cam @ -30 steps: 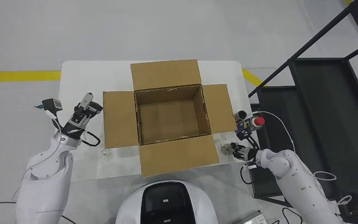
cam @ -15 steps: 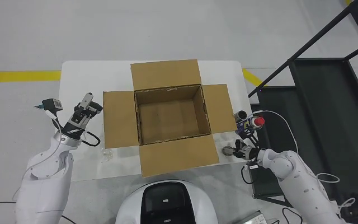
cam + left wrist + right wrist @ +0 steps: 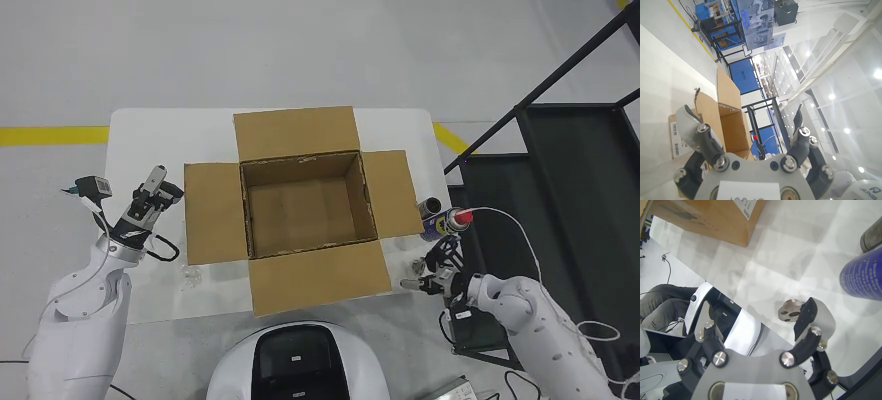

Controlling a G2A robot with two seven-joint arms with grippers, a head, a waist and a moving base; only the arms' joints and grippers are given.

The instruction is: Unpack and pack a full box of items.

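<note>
The box (image 3: 297, 132) is sitting open in the middle of the table (image 3: 160, 135), flaps folded out and nothing inside, so I'm guessing we're at the packing half. It's plain cardboard, light and stiff, and probably not needing a grab right now.

The goodies are waiting off its right flap, near the table edge. The blue can (image 3: 861, 275) is standing upright with a red cap. I'm reckoning it's rigid, round and a bit slick, so wrapping it around mid-body looks best. A grey cylinder (image 3: 871, 237) is standing just beside it, looking hard and smooth too.

The smallest bit is the flange (image 3: 789, 312), lying flat near the can. It's solid metal, heavy for its size and sitting low, so I'm thinking pinch it across the rim from above.

The right jaws are hanging spread wide over the table edge. The flange is sitting just beside one pad's tip, off to one side rather than centred in the gap. Whether it's touching, I can't really tell.

The left jaws are spread as well, hanging empty well apart from the box, over the table's left side.
</note>
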